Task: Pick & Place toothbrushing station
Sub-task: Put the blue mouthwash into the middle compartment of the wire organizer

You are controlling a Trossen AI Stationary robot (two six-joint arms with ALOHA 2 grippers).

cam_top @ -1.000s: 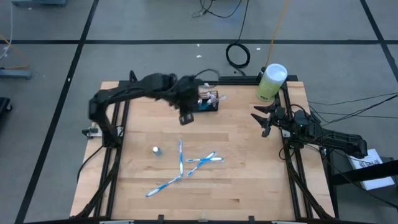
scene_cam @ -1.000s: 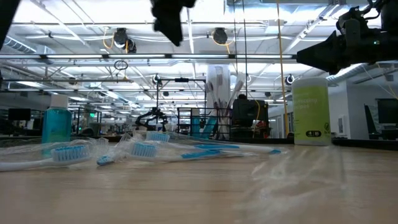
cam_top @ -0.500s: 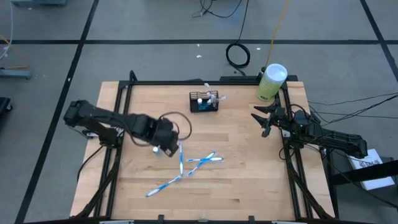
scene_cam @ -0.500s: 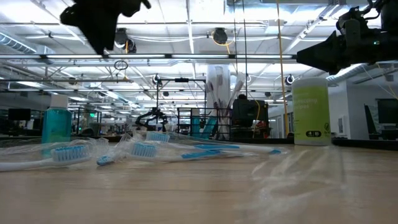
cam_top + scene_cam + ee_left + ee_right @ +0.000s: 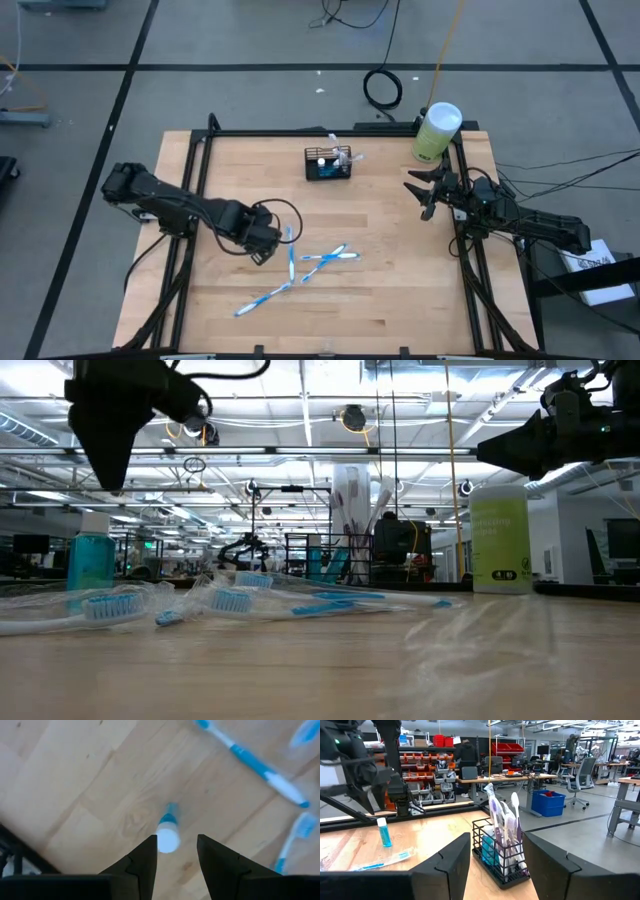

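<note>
The wooden table [image 5: 400, 290] fills the middle of the high view, framed by black rails. The left arm reaches in from the 9 o'clock edge, and the left gripper [image 5: 262, 243] hangs over the board just left of centre. Its two dark fingers [image 5: 142, 865] stand apart with a clear gap, holding nothing. Directly below that gap stands a small blue bottle with a white cap [image 5: 168, 834], upright, not touched by either finger.

The right arm waits at the 3 o'clock edge, and the right gripper [image 5: 425, 193] is parted and empty, pointing toward the table's centre.

The pale-green cylinder with a white lid [image 5: 436, 132] stands at the table's 1 o'clock corner, close beside the right gripper, well apart from the left arm.

The toothbrushing station [image 5: 328, 164], a small black wire basket, sits at 12 o'clock near the far edge of the table. From the left gripper it lies toward 1 o'clock, well apart; from the right gripper toward 9 o'clock. In the right wrist view it holds several toothbrushes standing upright.

Loose blue-and-white toothbrushes [image 5: 322, 257] lie scattered from the centre toward 7 o'clock, just beside the left gripper on its 3 o'clock side.
</note>
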